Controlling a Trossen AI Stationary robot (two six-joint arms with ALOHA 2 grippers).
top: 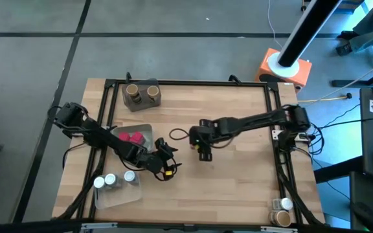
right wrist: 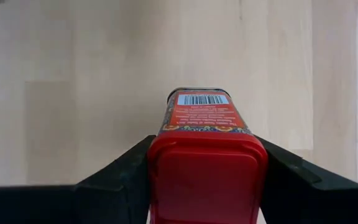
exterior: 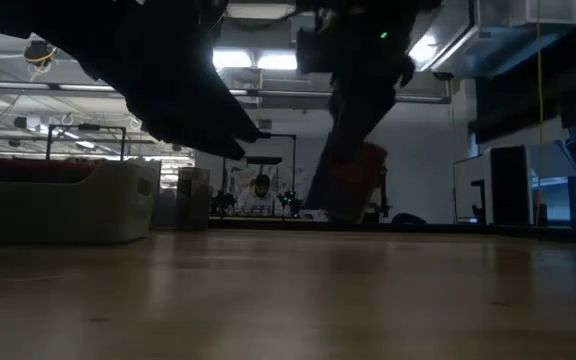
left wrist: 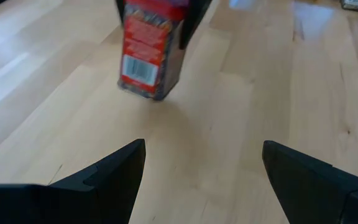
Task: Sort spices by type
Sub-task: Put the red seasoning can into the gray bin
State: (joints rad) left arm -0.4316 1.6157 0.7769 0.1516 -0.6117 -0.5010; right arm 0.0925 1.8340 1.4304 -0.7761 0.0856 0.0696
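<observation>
My right gripper [top: 204, 153] hangs over the middle of the table, shut on a pink-red boxy spice packet [right wrist: 205, 118] with a red lid. That packet also shows in the left wrist view [left wrist: 146, 55] and in the low view [exterior: 353, 182]. My left gripper [top: 167, 168] stands open to the packet's left, nearer the front edge, its fingers [left wrist: 114, 168] over bare wood with nothing between them. Two more pink-red packets [top: 132, 137] lie in a tray on the left. My right gripper pinches the packet's lidded top end [right wrist: 160, 163] between its two fingers, one on each of two opposite sides. The fingers come steeply from above, pointing down. The packet hangs below them, barcode end [right wrist: 202, 99] downward, slightly tilted and clear of the table.
A grey tray [top: 142, 97] at the far left holds two brown-topped jars. A clear tray [top: 116, 189] at the near left holds white-capped jars. Two more jars [top: 280, 213] stand at the near right corner. A black frame [top: 186, 83] borders the table; bare wood lies right of centre.
</observation>
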